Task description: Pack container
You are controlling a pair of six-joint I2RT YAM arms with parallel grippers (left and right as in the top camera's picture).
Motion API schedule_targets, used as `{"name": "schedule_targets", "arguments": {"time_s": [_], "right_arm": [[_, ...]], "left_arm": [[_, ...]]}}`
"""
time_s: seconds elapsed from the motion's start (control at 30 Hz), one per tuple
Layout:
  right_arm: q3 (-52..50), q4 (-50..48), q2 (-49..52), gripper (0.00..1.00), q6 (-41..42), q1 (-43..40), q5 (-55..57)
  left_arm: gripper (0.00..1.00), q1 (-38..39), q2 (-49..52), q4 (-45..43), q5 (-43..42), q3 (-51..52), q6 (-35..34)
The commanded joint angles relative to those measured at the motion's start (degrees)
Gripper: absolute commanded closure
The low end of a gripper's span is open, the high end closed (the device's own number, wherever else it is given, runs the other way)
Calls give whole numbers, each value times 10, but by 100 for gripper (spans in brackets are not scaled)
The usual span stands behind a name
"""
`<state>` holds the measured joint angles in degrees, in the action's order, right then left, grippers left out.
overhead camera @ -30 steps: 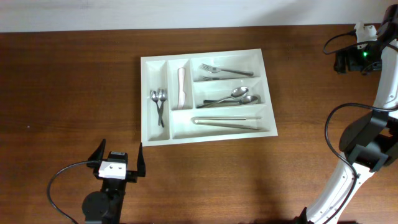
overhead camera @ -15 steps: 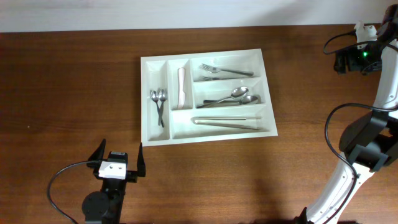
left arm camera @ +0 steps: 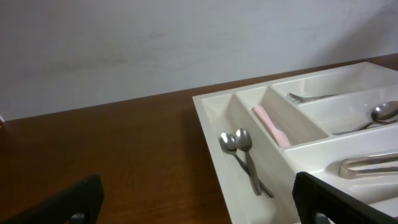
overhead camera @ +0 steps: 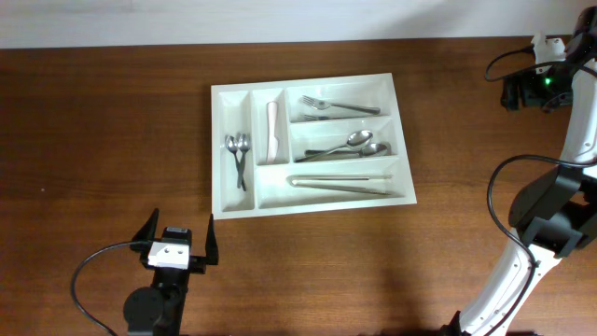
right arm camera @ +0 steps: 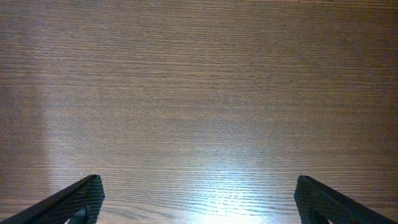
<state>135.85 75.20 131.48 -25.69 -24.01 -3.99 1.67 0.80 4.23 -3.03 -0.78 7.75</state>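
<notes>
The white container (overhead camera: 233, 207) lies mid-table, with five compartments. Two small spoons (overhead camera: 237, 149) lie in the left upright slot, a pink-handled utensil (overhead camera: 272, 129) in the second. Forks (overhead camera: 336, 106), two large spoons (overhead camera: 354, 145) and tongs (overhead camera: 340, 183) fill the three horizontal slots. My left gripper (overhead camera: 177, 239) is open and empty, in front of the container's near left corner; its wrist view shows the container (left arm camera: 214, 127) and small spoons (left arm camera: 239, 149) ahead. My right gripper (right arm camera: 199, 205) is open over bare wood at the far right; the overhead view shows it and its arm (overhead camera: 536, 79).
The table's far edge meets a pale wall (left arm camera: 155, 43) just behind the container. The right arm's base and cables (overhead camera: 541, 233) stand at the right edge. Bare wood (overhead camera: 103, 121) lies to the left of the container.
</notes>
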Motion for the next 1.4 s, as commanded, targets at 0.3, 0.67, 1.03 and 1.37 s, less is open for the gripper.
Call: {"name": "schedule_targets", "arguments": {"time_s": [0.3,0.67,1.03,1.37], "right_arm": [[-3,0,4,1,-2,0,-3],[-3,0,4,1,-2,0,-3],[-3,-1,3,1,-11,0,35],[-3,-30,-101,1,4,11,0]], "left_arm": [[1,-3,-5,1,-2,3,7],[1,-3,-5,1,-2,3,7],[1,-3,-5,1,-2,3,7],[1,-3,-5,1,-2,3,7]]}}
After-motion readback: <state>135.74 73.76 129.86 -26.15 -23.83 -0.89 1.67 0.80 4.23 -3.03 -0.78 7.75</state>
